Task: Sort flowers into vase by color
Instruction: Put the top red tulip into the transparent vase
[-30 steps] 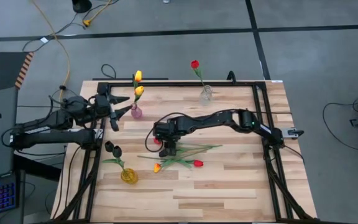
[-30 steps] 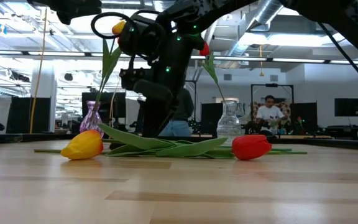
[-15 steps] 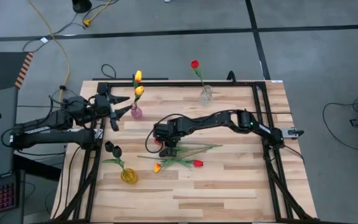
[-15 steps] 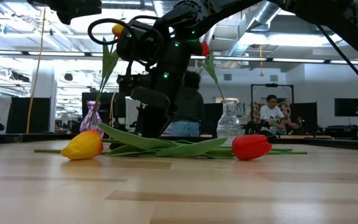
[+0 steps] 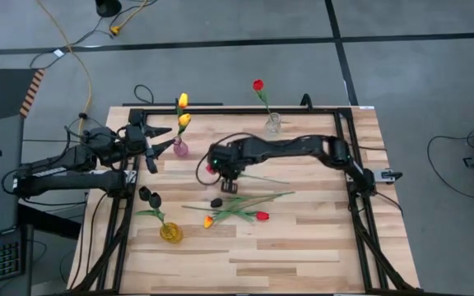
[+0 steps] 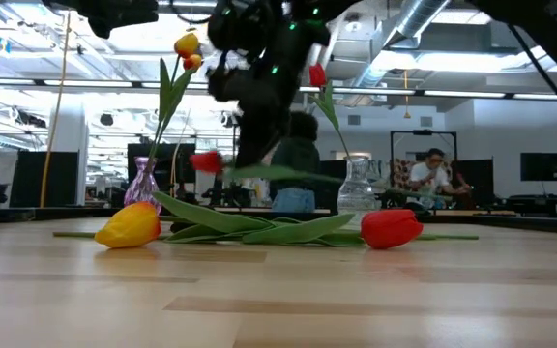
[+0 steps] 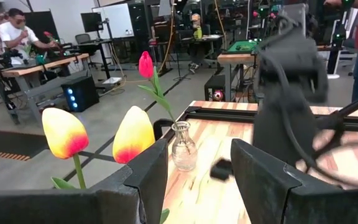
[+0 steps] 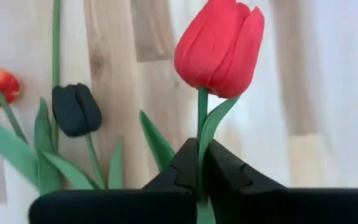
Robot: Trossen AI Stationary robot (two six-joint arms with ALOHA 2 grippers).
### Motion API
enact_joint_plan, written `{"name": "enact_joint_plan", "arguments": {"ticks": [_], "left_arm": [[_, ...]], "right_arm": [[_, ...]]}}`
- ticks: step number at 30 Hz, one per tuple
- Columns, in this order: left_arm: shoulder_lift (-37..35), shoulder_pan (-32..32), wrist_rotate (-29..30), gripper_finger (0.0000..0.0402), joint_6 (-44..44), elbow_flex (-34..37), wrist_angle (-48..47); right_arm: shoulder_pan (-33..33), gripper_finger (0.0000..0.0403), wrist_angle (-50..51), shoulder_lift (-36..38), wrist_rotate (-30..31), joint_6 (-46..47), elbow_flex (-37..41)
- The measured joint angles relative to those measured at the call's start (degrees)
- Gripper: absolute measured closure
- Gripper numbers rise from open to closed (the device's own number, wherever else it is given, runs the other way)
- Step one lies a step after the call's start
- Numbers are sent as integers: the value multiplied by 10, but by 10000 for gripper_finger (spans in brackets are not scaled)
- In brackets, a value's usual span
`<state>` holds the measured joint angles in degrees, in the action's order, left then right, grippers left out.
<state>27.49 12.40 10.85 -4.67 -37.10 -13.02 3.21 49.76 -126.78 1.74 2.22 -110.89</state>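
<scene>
My right gripper (image 5: 225, 178) hangs over the middle of the table, shut on a red tulip (image 6: 207, 161) that is lifted clear of the wood. On the table below lie a black tulip (image 5: 216, 201), a yellow-orange tulip (image 5: 208, 220) and another red tulip (image 5: 262, 216), their stems crossing. A pink vase (image 5: 180, 148) holds two yellow tulips (image 5: 183, 120). One red tulip (image 5: 257, 85) stands in a clear vase (image 5: 273, 123), and a yellow vase (image 5: 170, 233) holds black tulips (image 5: 146, 196). My left gripper (image 7: 197, 174) waits open beside the pink vase. My right gripper pinches the red tulip's thin green stem (image 8: 201, 121) between its two fingers (image 8: 225, 168), a short way below the head (image 8: 219, 46). The fingers come from above and lie across the stem. The tulip hangs roughly level, clear of the table, with its stem (image 5: 262, 178) trailing toward the table's right.
A black frame rail (image 5: 237, 109) runs along the table's far edge and down both sides. Bare wood lies in the near half (image 5: 270, 255) and at the right (image 5: 319, 205). People and benches show in the room beyond.
My right gripper has shut on the red tulip's stem, then gone up and toward the far edge. The tulip has been lifted out of the heap and now hangs clear. The other tulips have stayed on the table, and the black one now shows uncovered.
</scene>
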Motion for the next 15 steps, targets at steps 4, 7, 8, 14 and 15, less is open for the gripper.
{"name": "enact_joint_plan", "arguments": {"ticks": [4,7,8,14,15], "left_arm": [[0,0,0,237,0,0,0],[0,0,0,237,0,0,3],[0,0,0,237,0,0,4],[0,0,3,237,0,0,5],[0,0,3,237,0,0,5]], "right_arm": [[12,361,10,40,21,-19,2],[23,370,-24,82,32,-31,39],[27,371,-39,99,32,-30,59],[53,360,-172,216,39,19,243],[57,360,-204,242,44,28,279]]}}
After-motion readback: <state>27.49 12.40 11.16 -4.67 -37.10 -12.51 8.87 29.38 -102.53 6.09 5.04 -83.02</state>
